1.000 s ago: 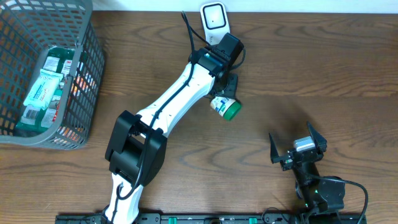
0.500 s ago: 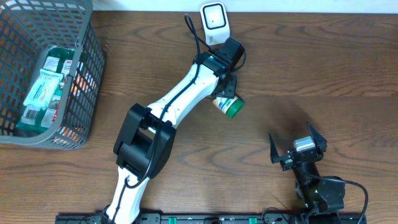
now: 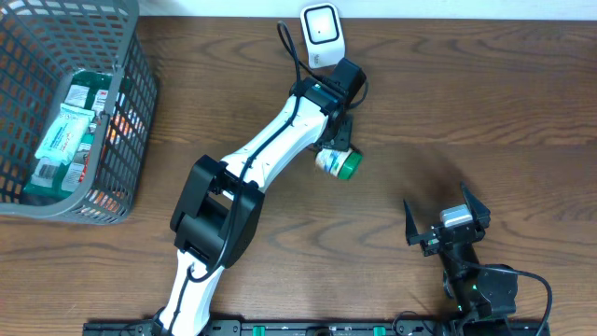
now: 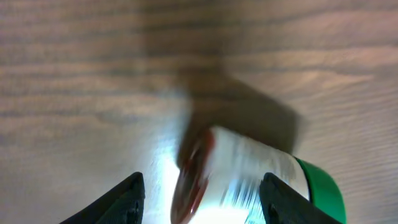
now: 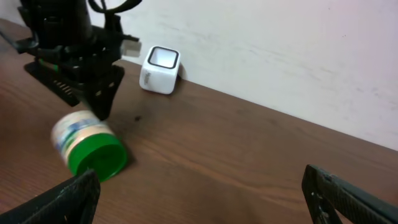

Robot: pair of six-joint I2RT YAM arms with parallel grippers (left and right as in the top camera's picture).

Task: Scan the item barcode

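Reaching toward the far side of the table [image 3: 522, 112], the left gripper [image 4: 204, 193] hung with its fingers parted partway. The white jar with a green lid [image 3: 336, 163] lay on its side just past the tips, blurred; whether they touched it could not be told. The white scanner [image 3: 320, 35] stood just beyond, at the far edge. The right gripper [image 3: 446, 219] sat near right, spread wide and empty. A grey basket [image 3: 131, 140] of packets [image 3: 65, 131] stood far left.
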